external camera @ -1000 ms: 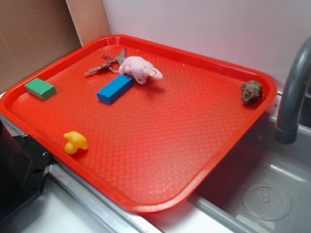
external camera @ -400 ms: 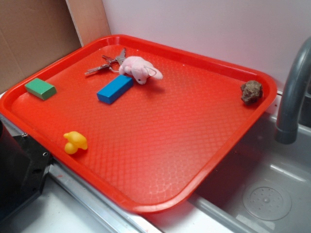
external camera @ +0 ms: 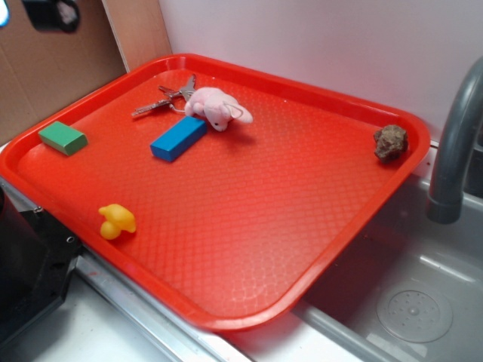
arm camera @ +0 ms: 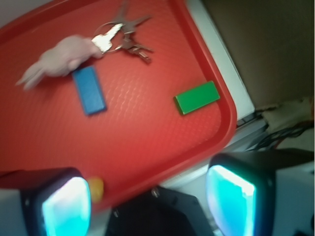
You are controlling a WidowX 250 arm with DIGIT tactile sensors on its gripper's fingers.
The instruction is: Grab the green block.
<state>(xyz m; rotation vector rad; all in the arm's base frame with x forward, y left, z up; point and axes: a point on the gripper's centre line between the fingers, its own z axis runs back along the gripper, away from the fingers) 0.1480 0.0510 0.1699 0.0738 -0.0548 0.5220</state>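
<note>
1. The green block (external camera: 63,138) (arm camera: 197,98) is seen lying flat on the red tray (external camera: 249,249) (arm camera: 147,142), near the tray's left corner in the exterior view. Nothing is touching it.
2. The blue block (external camera: 178,139) (arm camera: 89,90) is found further in on the tray, well apart from the green one. It is longer and also lies flat.
3. A pink plush toy (external camera: 217,106) (arm camera: 61,59) is noted just beside the far end of the blue block. A bunch of keys (external camera: 162,100) (arm camera: 122,37) lies against the toy.
4. A yellow duck (external camera: 116,221) is seen near the tray's front edge. A brown lump (external camera: 390,142) is seen at the right corner.
5. A grey faucet (external camera: 454,143) and a sink (external camera: 407,302) are seen to the right of the tray.
6. The gripper (arm camera: 147,201) is recorded as open wide and empty. In the wrist view the two fingers (arm camera: 231,199) are spread apart, raised above the tray's edge, well clear of the green block.
</note>
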